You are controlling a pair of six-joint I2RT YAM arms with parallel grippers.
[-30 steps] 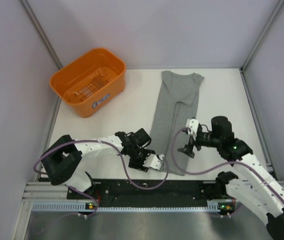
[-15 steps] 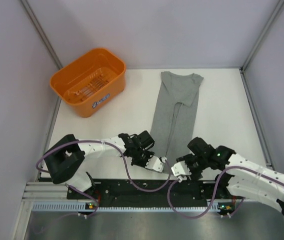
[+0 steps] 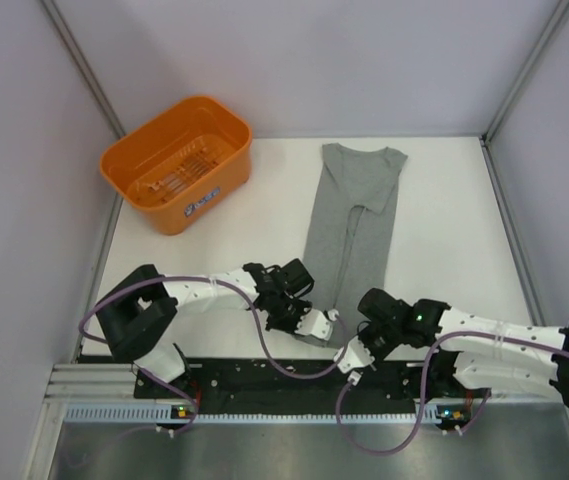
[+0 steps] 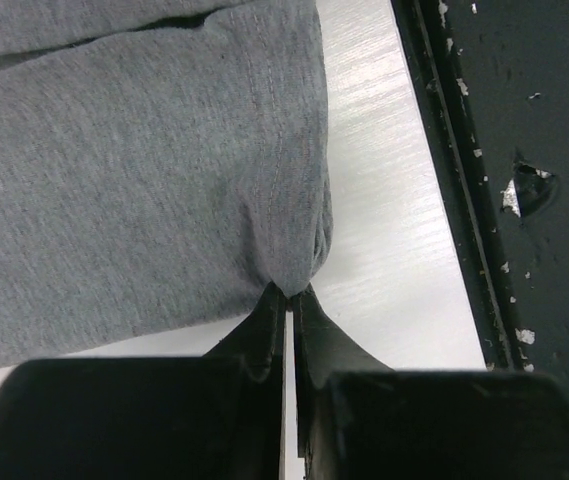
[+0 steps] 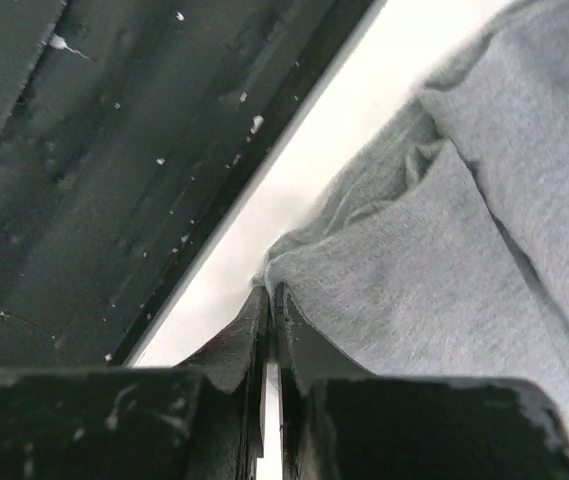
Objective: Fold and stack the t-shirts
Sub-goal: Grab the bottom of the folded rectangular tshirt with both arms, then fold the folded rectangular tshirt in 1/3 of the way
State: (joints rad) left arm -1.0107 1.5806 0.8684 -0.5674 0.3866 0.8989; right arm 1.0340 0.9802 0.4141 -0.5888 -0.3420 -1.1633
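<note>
The grey t-shirt [image 3: 354, 215] lies folded into a long narrow strip on the white table [image 3: 444, 230], collar end far, hem end near. My left gripper [image 3: 316, 330] is at the near left corner of the strip. In the left wrist view the left gripper [image 4: 291, 292] is shut on a pinch of the t-shirt [image 4: 164, 150] at the hem corner. My right gripper [image 3: 362, 338] is at the near right corner. In the right wrist view the right gripper [image 5: 269, 288] is shut on the t-shirt [image 5: 484, 220] at its bunched edge.
An orange plastic basket [image 3: 177, 160] stands at the far left of the table. The black base rail [image 3: 294, 375] runs along the near table edge, close behind both grippers. Grey walls enclose the table on three sides.
My right arm swung from beside the shirt's middle down to its near right corner and shut there. The left gripper edged to the near left corner and shut on the fabric.
</note>
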